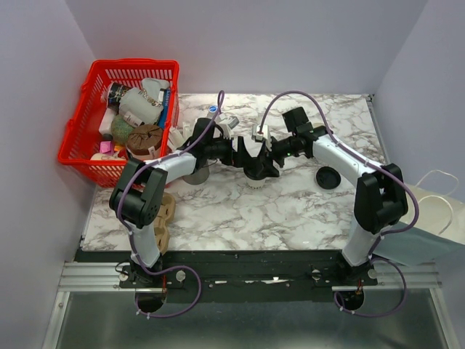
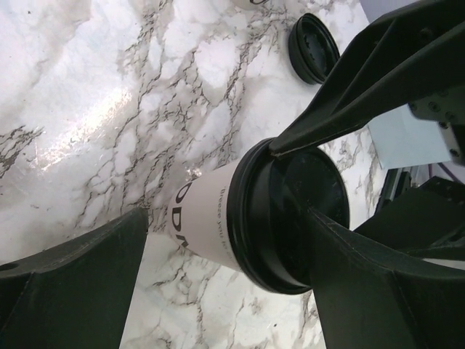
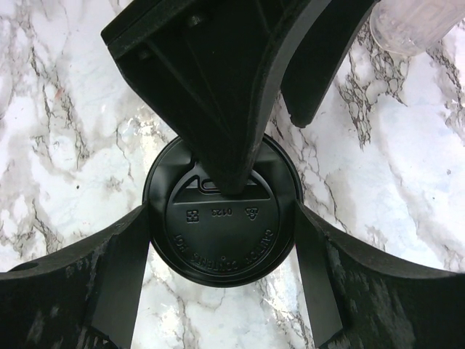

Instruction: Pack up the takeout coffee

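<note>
A cream-white coffee cup (image 1: 256, 179) with a black lid stands upright in the middle of the marble table. The right wrist view shows its lid (image 3: 221, 222) from above. My right gripper (image 3: 221, 218) has a finger against each side of the lid rim. In the left wrist view the cup (image 2: 207, 218) shows its printed side. My left gripper (image 2: 225, 218) is open; one of its fingers (image 2: 363, 269) rests on the lid top and the other stands clear of the cup. In the top view both grippers meet over the cup, the left (image 1: 243, 156) and the right (image 1: 267, 161).
A loose black lid (image 1: 328, 177) lies on the table to the right of the cup and also shows in the left wrist view (image 2: 312, 47). A red basket (image 1: 134, 65) full of items stands at the back left. A brown cup carrier (image 1: 164, 214) lies at the left edge. A clear bottle (image 3: 414, 25) is close by.
</note>
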